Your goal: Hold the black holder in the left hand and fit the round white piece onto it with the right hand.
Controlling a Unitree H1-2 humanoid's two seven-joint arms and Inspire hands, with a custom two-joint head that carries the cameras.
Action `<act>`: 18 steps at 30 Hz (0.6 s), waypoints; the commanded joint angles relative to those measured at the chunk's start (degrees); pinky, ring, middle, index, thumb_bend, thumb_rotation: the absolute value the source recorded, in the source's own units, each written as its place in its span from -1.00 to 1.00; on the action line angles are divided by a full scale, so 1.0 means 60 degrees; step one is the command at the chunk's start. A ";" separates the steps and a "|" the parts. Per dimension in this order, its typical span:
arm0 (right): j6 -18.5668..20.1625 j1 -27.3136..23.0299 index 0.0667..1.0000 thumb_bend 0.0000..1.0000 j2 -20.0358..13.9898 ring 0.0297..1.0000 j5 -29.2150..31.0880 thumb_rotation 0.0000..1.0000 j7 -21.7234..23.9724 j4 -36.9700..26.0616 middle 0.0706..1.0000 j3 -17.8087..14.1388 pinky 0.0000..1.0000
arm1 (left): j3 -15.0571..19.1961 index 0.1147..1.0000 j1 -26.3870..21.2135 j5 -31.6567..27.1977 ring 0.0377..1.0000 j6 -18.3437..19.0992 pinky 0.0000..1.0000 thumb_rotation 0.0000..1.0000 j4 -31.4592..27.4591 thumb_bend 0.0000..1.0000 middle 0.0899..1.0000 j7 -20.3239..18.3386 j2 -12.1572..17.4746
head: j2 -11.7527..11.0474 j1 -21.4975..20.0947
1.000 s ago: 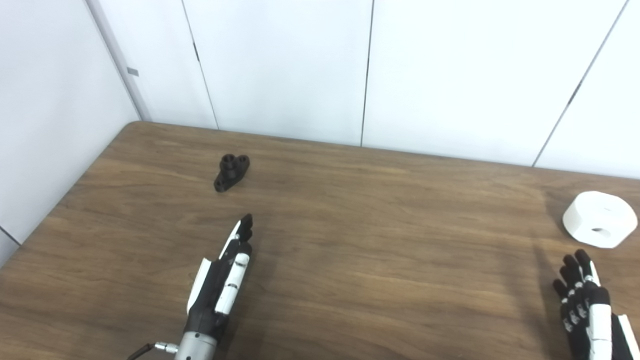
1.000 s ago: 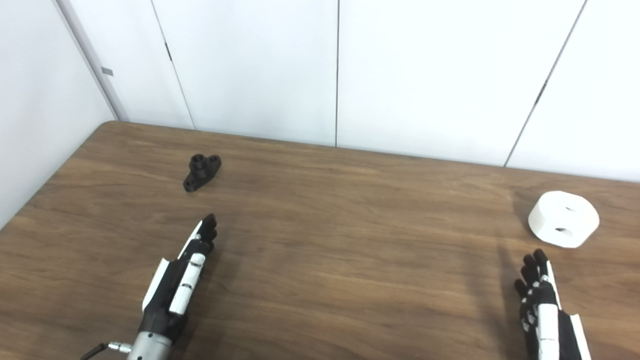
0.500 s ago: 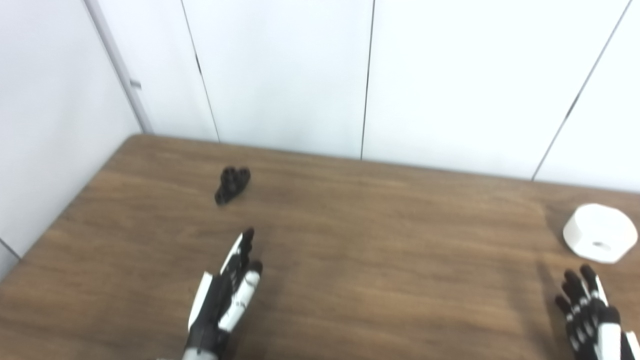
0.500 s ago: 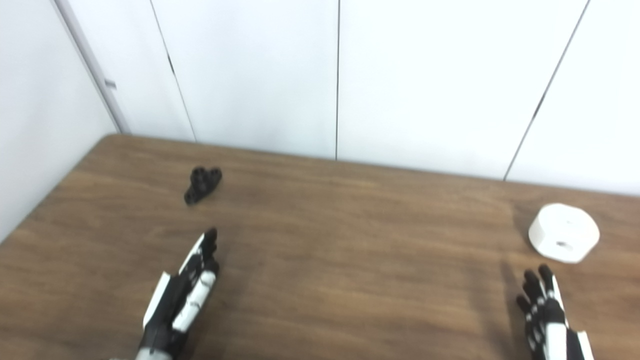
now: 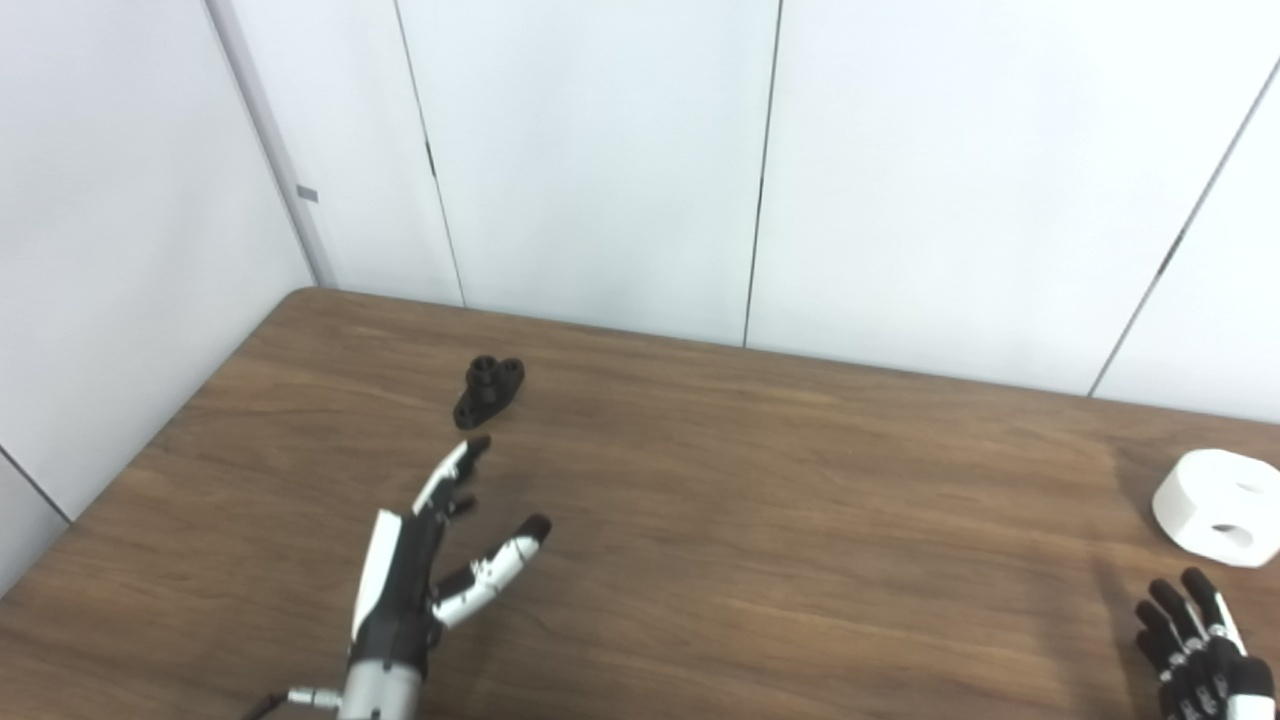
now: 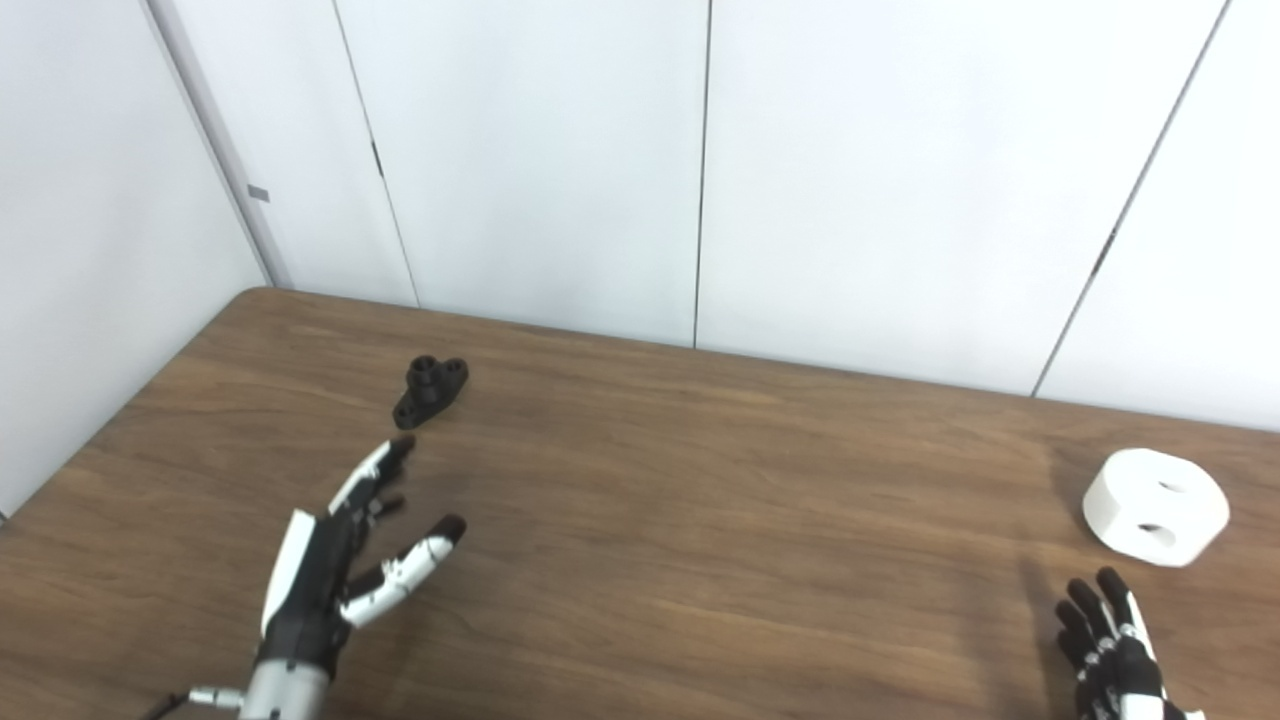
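The small black holder [image 5: 489, 391] lies on the wooden table [image 5: 760, 500] at the far left, untouched. My left hand [image 5: 430, 560] is open, thumb spread to the right, its fingertips just short of the holder. The round white piece [image 5: 1222, 492], with holes in its face, rests near the table's right edge. My right hand [image 5: 1195, 650] is low at the right, fingers straight and apart, a short way in front of the white piece; only its upper part shows. Neither hand holds anything.
White wall panels [image 5: 600, 150] rise right behind the table's far edge and along its left side. Bare wood spans the stretch between the two hands.
The camera has tilted up and shifted. My left hand has reached forward toward the holder and spread its thumb out. The right hand has barely moved.
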 commanded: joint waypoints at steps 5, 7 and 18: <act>0.0081 0.0297 0.90 0.39 -0.0154 0.89 0.0065 1.00 0.0033 0.0172 0.86 -0.0046 1.00 | 0.0621 0.73 -0.1030 0.0967 0.81 0.0206 0.69 -0.27 -0.0004 0.76 0.82 0.0211 0.0648 | -0.0018 -0.0044; 0.0078 0.0310 0.89 0.42 -0.0161 0.88 0.0027 1.00 0.0027 0.0164 0.86 -0.0038 0.98 | 0.0730 0.71 -0.1191 0.1082 0.83 0.0292 0.76 -0.27 0.0055 0.72 0.82 0.0179 0.0765 | -0.0022 -0.0062; 0.0066 0.0328 0.88 0.49 -0.0152 0.85 0.0124 0.97 0.0079 0.0151 0.85 -0.0034 0.93 | 0.0852 0.68 -0.2247 0.2018 0.90 0.0519 0.88 -0.25 0.1038 0.69 0.84 0.0087 0.1904 | -0.0037 -0.0079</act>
